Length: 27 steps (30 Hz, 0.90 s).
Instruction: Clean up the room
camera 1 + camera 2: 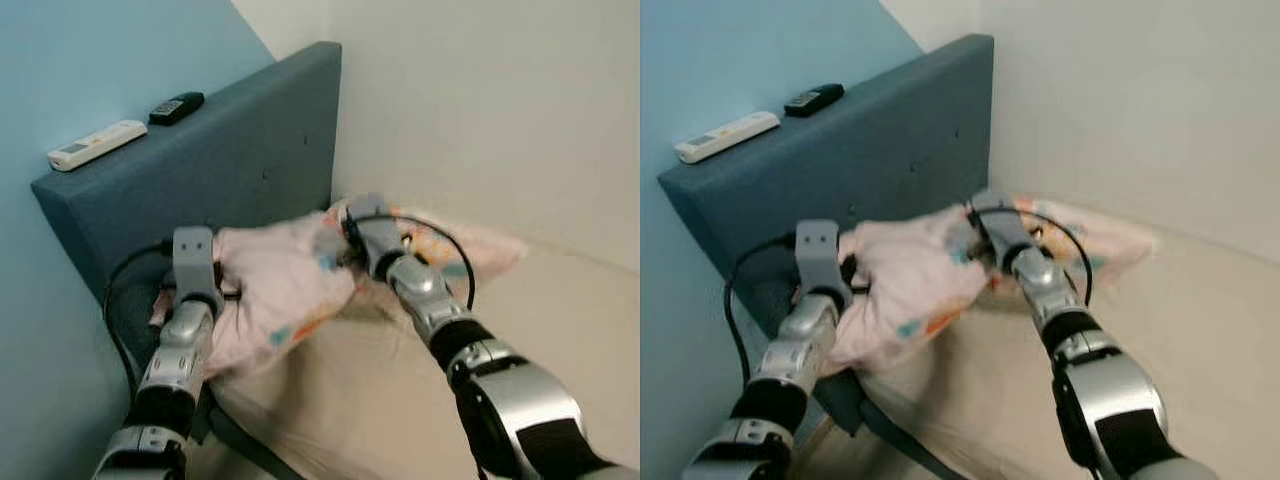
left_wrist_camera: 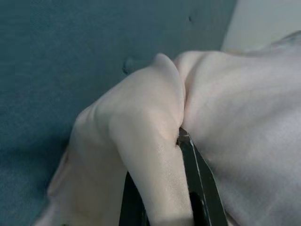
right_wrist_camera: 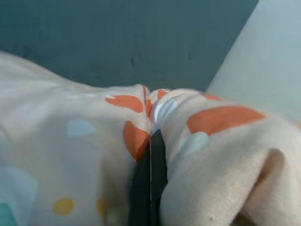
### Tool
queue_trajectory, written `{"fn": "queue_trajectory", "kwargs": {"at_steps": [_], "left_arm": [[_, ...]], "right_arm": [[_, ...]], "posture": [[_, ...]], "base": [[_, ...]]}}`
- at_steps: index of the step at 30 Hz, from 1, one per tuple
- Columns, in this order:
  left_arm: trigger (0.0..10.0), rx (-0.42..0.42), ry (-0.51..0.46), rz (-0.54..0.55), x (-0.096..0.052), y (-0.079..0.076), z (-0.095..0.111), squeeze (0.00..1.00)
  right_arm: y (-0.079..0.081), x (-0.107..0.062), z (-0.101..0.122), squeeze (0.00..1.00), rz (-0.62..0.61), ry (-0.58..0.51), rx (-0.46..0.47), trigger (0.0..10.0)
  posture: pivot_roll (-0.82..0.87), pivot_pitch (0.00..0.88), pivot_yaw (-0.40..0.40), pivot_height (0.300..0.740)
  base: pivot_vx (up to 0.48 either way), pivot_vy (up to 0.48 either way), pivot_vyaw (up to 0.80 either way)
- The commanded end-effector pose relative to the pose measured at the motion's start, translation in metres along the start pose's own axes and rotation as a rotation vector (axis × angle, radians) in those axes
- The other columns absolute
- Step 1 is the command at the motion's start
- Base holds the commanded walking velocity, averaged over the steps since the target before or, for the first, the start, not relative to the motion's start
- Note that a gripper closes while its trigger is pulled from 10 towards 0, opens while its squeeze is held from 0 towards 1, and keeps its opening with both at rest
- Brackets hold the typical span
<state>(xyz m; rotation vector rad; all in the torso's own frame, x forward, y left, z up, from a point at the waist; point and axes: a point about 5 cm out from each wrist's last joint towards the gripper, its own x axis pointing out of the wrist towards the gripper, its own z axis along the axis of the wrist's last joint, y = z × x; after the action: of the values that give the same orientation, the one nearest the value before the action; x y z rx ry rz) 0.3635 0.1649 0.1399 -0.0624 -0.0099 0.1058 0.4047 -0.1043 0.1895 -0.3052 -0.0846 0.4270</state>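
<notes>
Grippers: left gripper (image 2: 162, 188) and right gripper (image 3: 149, 181) each clamp jaws on the pillow (image 1: 285, 285). Pillow is held above the bed (image 1: 400, 400); placement remains.

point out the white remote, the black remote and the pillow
white remote (image 1: 96, 144), left eye view, middle of its body
black remote (image 1: 177, 107), left eye view, middle of its top face
pillow (image 1: 275, 285), left eye view, cloth between the two arms

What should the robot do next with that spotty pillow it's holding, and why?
Probably lift it a little and set it down flat near the headboard. Both end effectors, left and right, are shut on the pillow, which is bunched up and hangs partly off the mattress edge, so it looks not yet placed neatly.
</notes>
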Motion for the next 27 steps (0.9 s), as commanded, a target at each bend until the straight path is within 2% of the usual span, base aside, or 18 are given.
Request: {"fn": "queue_trajectory", "kwargs": {"at_steps": [1, 2, 5, 6, 7, 8, 10, 13, 14, 16, 18, 20, 27], "left_arm": [[10.0, -0.01, -0.04, 0.023, -0.002, 0.002, 0.003, 0.0], [10.0, -0.01, -0.04, 0.023, -0.002, 0.002, 0.003, 0.0], [10.0, 0.03, 0.055, -0.017, -0.039, -0.007, -0.042, 0.0], [10.0, 0.03, 0.055, -0.017, -0.039, -0.007, -0.042, 0.0], [10.0, 0.041, 0.088, -0.038, -0.049, -0.011, -0.055, 0.0], [10.0, 0.051, 0.122, -0.054, -0.056, -0.015, -0.067, 0.0], [10.0, 0.075, 0.169, -0.079, -0.067, -0.025, -0.086, 0.0], [10.0, 0.095, 0.202, -0.082, -0.071, -0.03, -0.094, 0.0], [10.0, 0.113, 0.239, -0.074, -0.075, -0.036, -0.103, 0.0], [10.0, 0.125, 0.262, -0.066, -0.077, -0.04, -0.108, 0.0], [10.0, 0.144, 0.261, -0.063, -0.078, -0.045, -0.109, 0.0], [10.0, 0.123, 0.253, -0.07, -0.077, -0.054, -0.105, 0.0], [10.0, 0.091, 0.24, -0.066, -0.068, -0.055, -0.092, 0.0]], "right_arm": [[0.011, 0.004, 0.01, 0.0, 0.069, -0.061, 0.022, 10.0], [0.011, 0.004, 0.01, 0.0, 0.069, -0.061, 0.022, 10.0], [0.068, -0.012, -0.032, 0.0, 0.438, 0.031, 0.059, 10.0], [0.068, -0.012, -0.032, 0.0, 0.438, 0.031, 0.059, 10.0], [0.079, -0.019, -0.046, 0.0, 0.487, 0.074, 0.044, 10.0], [0.084, -0.024, -0.056, 0.0, 0.495, 0.106, 0.027, 10.0], [0.083, -0.03, -0.071, 0.0, 0.411, 0.172, 0.015, 10.0], [0.08, -0.032, -0.077, 0.0, 0.362, 0.197, 0.034, 10.0], [0.074, -0.036, -0.085, 0.0, 0.294, 0.229, 0.074, 10.0], [0.07, -0.038, -0.089, 0.0, 0.255, 0.247, 0.105, 10.0], [0.065, -0.041, -0.094, 0.0, 0.216, 0.269, 0.135, 10.0], [0.06, -0.045, -0.098, 0.0, 0.182, 0.28, 0.155, 10.0], [0.051, -0.045, -0.095, 0.0, 0.151, 0.247, 0.168, 10.0]], "posture": [[0.07, 0.113, -0.009, 0.74], [0.07, 0.113, -0.009, 0.74], [0.1, 0.143, -0.018, 0.74], [0.1, 0.143, -0.018, 0.74], [0.11, 0.158, -0.027, 0.74], [0.11, 0.158, -0.027, 0.74], [0.13, 0.2, -0.047, 0.74], [0.13, 0.204, -0.049, 0.74], [0.14, 0.218, -0.051, 0.74], [0.14, 0.22, -0.051, 0.74], [0.13, 0.224, -0.049, 0.74], [0.13, 0.222, -0.044, 0.74], [0.12, 0.2, -0.03, 0.74]], "base": [[0.0, 0.0, 0.0], [0.0, 0.0, 0.0], [0.0, 0.0, 0.0], [0.0, 0.0, 0.0], [0.0, 0.0, 0.0], [0.0, 0.0, 0.0], [0.0, 0.0, 0.0], [0.0, 0.0, 0.0], [0.0, 0.0, 0.0], [0.0, 0.0, 0.0], [0.0, 0.0, 0.0], [0.0, 0.0, 0.0], [0.0, 0.0, 0.0]]}}
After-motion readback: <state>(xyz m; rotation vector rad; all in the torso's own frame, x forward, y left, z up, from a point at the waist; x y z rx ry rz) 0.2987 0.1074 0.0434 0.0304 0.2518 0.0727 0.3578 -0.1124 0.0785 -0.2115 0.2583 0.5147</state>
